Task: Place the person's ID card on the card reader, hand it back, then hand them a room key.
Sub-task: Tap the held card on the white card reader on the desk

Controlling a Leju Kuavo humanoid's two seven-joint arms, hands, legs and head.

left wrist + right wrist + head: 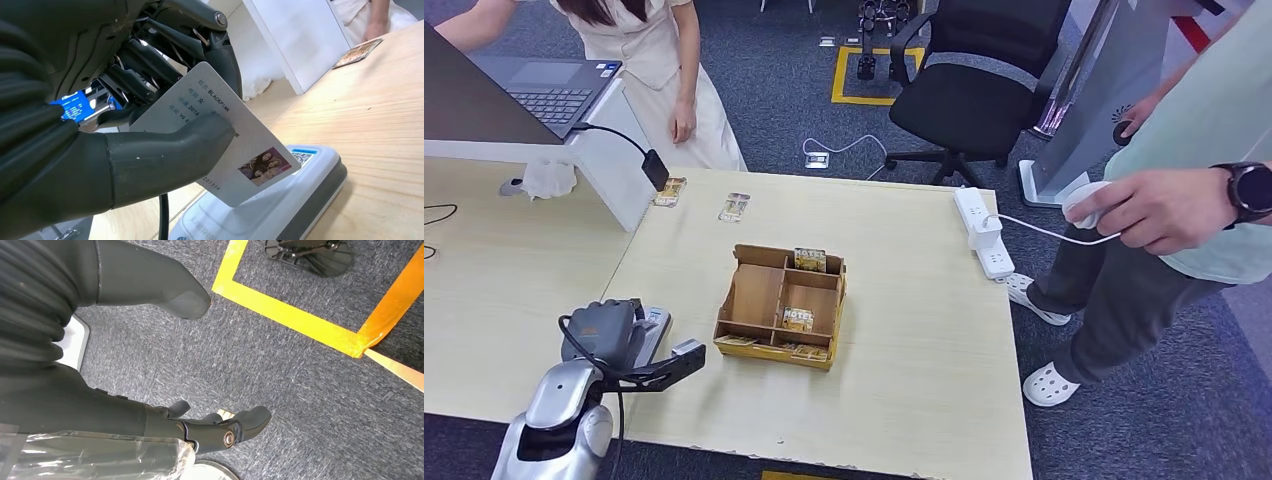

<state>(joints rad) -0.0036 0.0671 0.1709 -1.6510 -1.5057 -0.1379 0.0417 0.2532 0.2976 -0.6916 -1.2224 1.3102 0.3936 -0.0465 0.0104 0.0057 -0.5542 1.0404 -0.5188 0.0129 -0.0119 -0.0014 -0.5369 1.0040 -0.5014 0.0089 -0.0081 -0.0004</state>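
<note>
My left hand [604, 332] hovers over the white card reader [656, 325] at the table's near left. In the left wrist view that hand [150, 150] pinches a white ID card [235, 150] between thumb and fingers. The card is tilted, its lower corner just above or touching the card reader [280, 200]. A cardboard organiser [781, 305] in the middle of the table holds room key cards [798, 319]. My right hand [200, 425] hangs over the carpet, thumb and fingers apart, holding nothing.
A person in white [649, 60] stands behind the counter by a laptop [549, 85]. Another person [1184, 210] stands at the right with a white device in hand. Two loose cards [734, 207] and a power strip [984, 230] lie at the table's far side.
</note>
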